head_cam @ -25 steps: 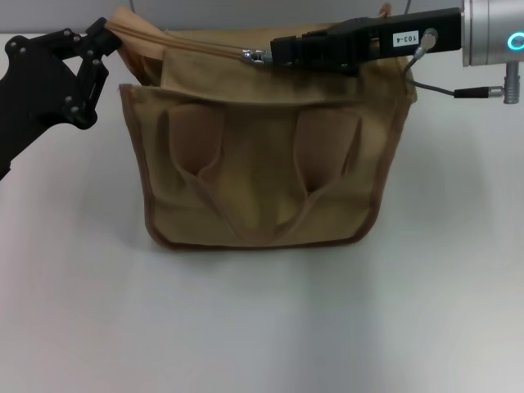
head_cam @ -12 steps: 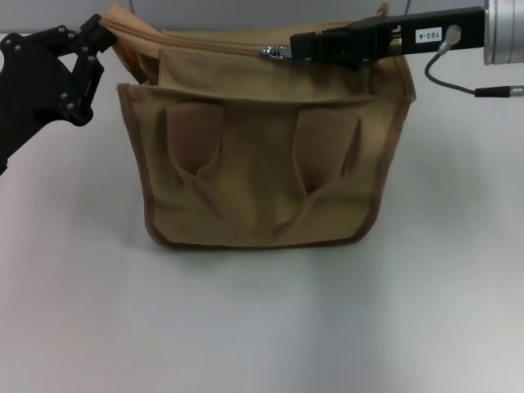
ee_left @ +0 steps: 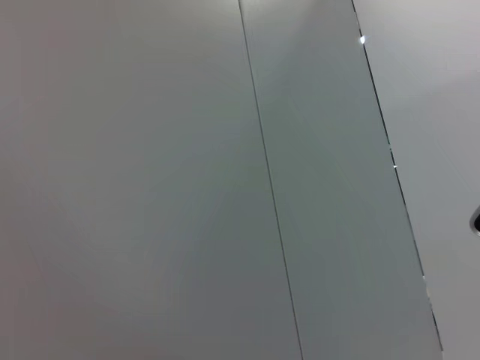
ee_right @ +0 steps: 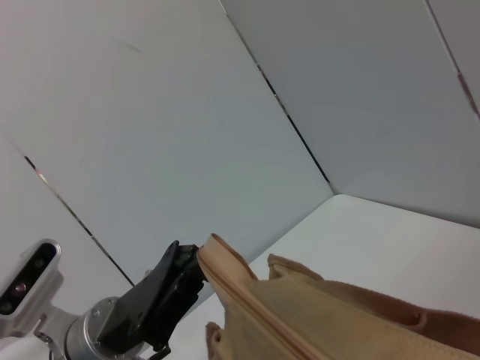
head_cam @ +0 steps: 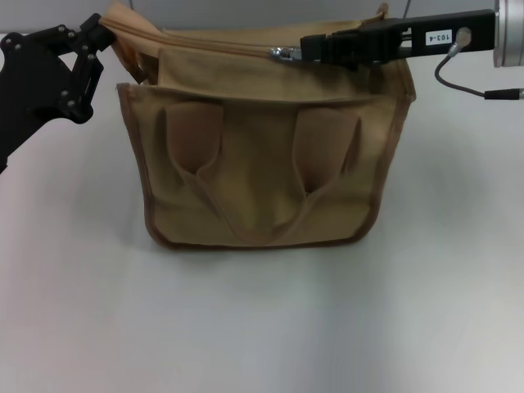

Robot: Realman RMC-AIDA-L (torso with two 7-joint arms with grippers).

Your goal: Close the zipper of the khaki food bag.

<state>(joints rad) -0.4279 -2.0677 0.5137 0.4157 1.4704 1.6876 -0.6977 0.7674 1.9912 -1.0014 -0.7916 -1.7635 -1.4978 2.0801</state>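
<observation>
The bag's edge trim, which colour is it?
Darker brown than the tan bag; the trim shows best in the head view.

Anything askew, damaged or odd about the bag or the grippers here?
Nothing damaged. The bag stands upright on the table. Only its upper left corner is pulled up, pinched by the left gripper. The right gripper is at the zipper slider near mid-top, with the pull tab at its tip.

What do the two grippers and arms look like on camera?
The left gripper is matte black with open linkage bars and visible pivot screws. The right gripper is a long, slim black block bearing a white label reading 103-4, with a grey cable looping from a plug, on a silver wrist.
</observation>
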